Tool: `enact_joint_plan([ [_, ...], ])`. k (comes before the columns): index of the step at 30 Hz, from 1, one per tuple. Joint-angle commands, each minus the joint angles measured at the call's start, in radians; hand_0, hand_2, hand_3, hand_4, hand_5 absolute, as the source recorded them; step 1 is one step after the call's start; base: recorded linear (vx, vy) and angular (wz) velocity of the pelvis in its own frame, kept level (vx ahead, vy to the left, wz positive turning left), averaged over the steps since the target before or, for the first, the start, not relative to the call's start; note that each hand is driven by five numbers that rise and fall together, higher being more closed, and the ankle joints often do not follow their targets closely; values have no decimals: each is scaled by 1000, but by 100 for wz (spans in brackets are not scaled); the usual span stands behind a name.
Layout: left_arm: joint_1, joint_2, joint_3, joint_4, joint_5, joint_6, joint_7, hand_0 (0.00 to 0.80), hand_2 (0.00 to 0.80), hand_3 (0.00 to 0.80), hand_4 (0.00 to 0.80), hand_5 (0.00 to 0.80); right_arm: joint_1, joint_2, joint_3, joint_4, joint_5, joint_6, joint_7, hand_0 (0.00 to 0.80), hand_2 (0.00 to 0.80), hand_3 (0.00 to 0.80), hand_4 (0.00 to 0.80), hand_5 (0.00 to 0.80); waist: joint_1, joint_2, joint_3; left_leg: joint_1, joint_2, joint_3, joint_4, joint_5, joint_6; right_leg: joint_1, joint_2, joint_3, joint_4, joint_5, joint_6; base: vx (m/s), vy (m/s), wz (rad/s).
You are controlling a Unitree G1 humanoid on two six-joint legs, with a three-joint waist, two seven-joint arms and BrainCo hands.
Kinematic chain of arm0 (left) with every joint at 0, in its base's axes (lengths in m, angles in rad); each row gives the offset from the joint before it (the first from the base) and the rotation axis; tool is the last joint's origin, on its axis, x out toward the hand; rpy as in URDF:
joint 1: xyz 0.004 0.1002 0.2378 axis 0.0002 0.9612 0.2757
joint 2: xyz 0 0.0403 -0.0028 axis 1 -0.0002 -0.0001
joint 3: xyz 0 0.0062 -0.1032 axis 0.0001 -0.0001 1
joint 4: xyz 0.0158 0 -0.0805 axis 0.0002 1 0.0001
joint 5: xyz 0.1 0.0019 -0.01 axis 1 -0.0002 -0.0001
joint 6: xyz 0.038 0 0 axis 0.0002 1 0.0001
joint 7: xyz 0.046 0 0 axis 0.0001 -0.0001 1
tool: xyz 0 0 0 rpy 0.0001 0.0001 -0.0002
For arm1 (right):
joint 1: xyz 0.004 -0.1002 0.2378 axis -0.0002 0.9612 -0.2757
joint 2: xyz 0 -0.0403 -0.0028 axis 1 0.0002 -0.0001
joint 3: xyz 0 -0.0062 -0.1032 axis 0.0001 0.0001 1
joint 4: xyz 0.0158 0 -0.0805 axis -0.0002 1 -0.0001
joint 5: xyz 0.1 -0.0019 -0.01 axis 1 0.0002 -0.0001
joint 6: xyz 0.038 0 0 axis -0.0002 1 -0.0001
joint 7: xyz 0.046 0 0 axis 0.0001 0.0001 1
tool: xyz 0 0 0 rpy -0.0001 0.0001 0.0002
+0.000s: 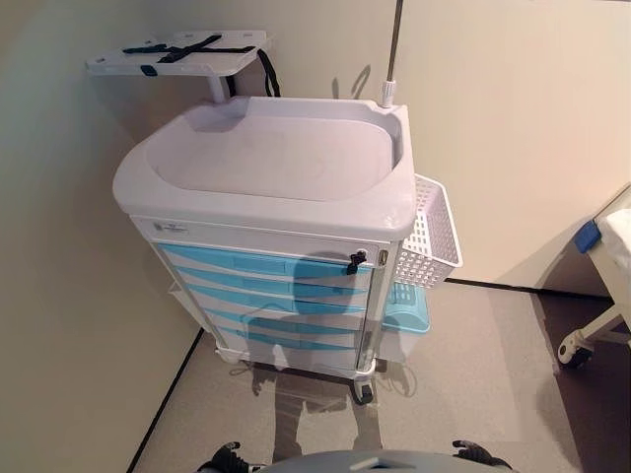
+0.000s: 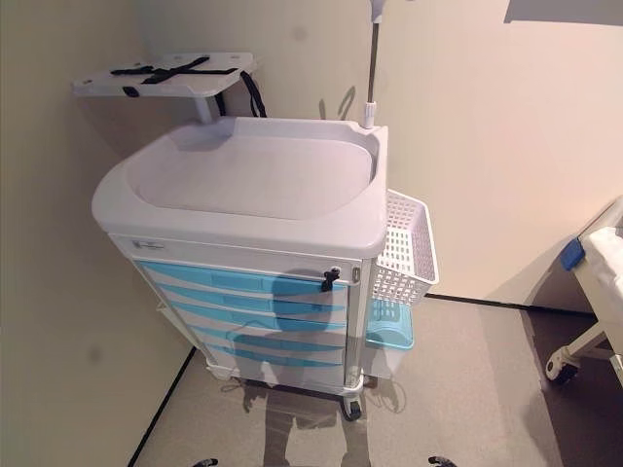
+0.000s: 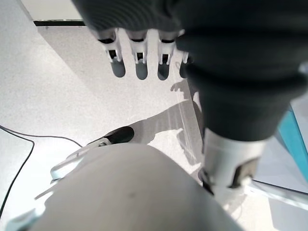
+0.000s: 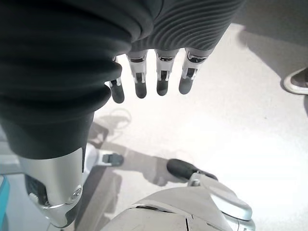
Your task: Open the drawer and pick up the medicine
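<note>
drawer (image 1: 264, 264): shut, top of the blue stack on the cart (image 1: 266, 177), 12 o'clock from the robot; medicine not visible, task unstarted.
eye views: no hand near the cart.
left wrist: left hand (image 3: 139, 62) fingers straight, spread, empty, over the floor.
right wrist: right hand (image 4: 154, 77) same, empty.

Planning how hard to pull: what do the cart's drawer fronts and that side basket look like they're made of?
The drawer fronts look like smooth moulded plastic, light blue with a soft sheen and rounded recessed grips. The side basket looks like white plastic lattice: even square holes and thick rims, though coated wire can't be ruled out. The cart top seems to be glossy white moulded plastic with rounded edges.
</note>
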Motion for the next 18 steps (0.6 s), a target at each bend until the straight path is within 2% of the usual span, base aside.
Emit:
enact_joint_plan([
  [1, -41, 12, 16, 58, -13, -5, 10, 0, 0, 0, 0, 0, -54, 39, 12, 52, -8, -23, -12, 0, 0, 0, 0, 0, 1, -76, 25, 24, -72, 48, -1, -43, 45, 1, -26, -10, 8, -41, 65, 0, 0, 0],
  [14, -43, 18, 52, 23, -81, -16, 23, 0, 0, 0, 0, 0, -50, 35, 0, 50, 0, -22, -16, 0, 0, 0, 0, 0, 1, -80, 38, 20, -78, 37, -1, -47, 50, 4, -30, -14, 8, -42, 64, 0, 0, 0],
  [16, -43, 14, 72, 3, -127, -21, 24, 0, 0, 0, 0, 0, -50, 33, -7, 49, 2, -22, -17, 0, 0, 0, 0, 0, 2, -79, 45, 16, -81, 34, -1, -45, 53, -2, -32, -14, 18, -44, 63, 0, 0, 0],
  [18, -42, -7, 136, -23, -282, -33, -4, 0, 0, 0, 0, 0, -53, 30, -14, 48, 2, -21, -18, 0, 0, 0, 0, 0, 5, -76, 56, 6, -87, 25, 3, -44, 58, -20, -39, -16, 46, -52, 59, -2, 15, 0],
])
